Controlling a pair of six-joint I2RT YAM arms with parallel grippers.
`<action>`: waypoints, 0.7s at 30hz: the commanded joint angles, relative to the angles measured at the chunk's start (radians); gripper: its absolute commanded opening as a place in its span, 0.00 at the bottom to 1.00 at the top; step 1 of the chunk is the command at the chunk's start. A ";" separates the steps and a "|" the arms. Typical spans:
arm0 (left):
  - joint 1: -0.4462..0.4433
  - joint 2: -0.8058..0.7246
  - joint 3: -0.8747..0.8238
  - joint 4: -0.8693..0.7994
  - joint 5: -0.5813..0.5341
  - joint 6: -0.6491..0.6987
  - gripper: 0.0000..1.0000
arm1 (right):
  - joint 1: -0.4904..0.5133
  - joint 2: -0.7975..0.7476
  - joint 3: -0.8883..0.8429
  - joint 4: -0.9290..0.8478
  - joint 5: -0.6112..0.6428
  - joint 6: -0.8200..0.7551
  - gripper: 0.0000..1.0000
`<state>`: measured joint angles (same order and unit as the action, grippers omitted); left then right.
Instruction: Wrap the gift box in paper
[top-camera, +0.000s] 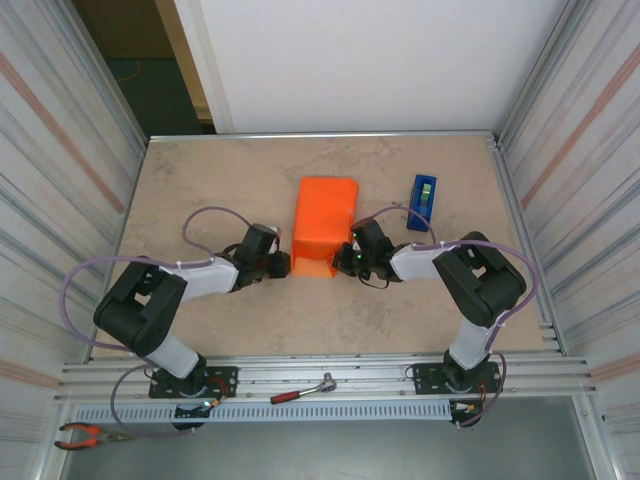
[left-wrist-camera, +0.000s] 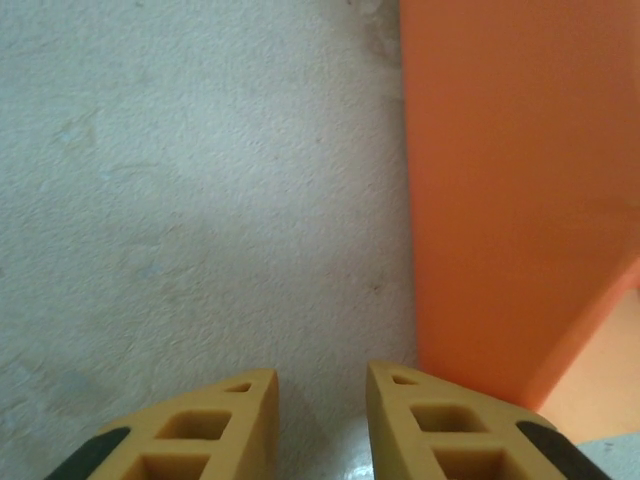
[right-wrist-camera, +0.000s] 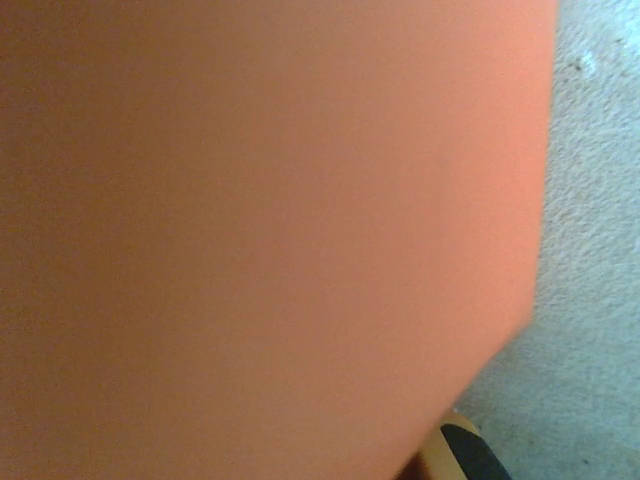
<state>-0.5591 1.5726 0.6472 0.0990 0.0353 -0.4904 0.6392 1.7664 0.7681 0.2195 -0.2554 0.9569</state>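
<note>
The orange paper (top-camera: 325, 215) lies folded into a box-shaped hump at the table's middle, and its near flap slopes down toward the arms. The gift box is hidden under it. In the left wrist view the paper (left-wrist-camera: 500, 200) stands as a wall on the right, with a pale peach patch (left-wrist-camera: 600, 390) under its lower edge. My left gripper (top-camera: 284, 265) is just left of the flap and open (left-wrist-camera: 320, 375), with bare table between its fingers. My right gripper (top-camera: 347, 260) is at the flap's right edge, shut on the paper (right-wrist-camera: 250, 200), which covers all but one finger (right-wrist-camera: 460, 450).
A blue tape dispenser (top-camera: 422, 202) stands right of the paper. A red-handled ratchet (top-camera: 300, 390) lies on the front rail and orange pliers (top-camera: 85, 435) at the bottom left. Corrugated walls close in both sides of the beige table (top-camera: 200, 190).
</note>
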 joint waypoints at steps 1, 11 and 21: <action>-0.042 0.055 0.039 0.109 0.141 0.026 0.31 | -0.003 0.052 -0.021 -0.095 0.007 -0.027 0.00; -0.067 0.135 0.065 0.256 0.218 0.018 0.31 | -0.001 0.053 -0.022 -0.103 0.009 -0.020 0.00; -0.076 0.089 -0.028 0.407 0.198 -0.018 0.30 | 0.000 0.049 -0.014 -0.124 0.015 -0.023 0.00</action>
<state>-0.6243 1.7004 0.6498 0.4397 0.2359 -0.4976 0.6388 1.7668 0.7685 0.2184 -0.2588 0.9569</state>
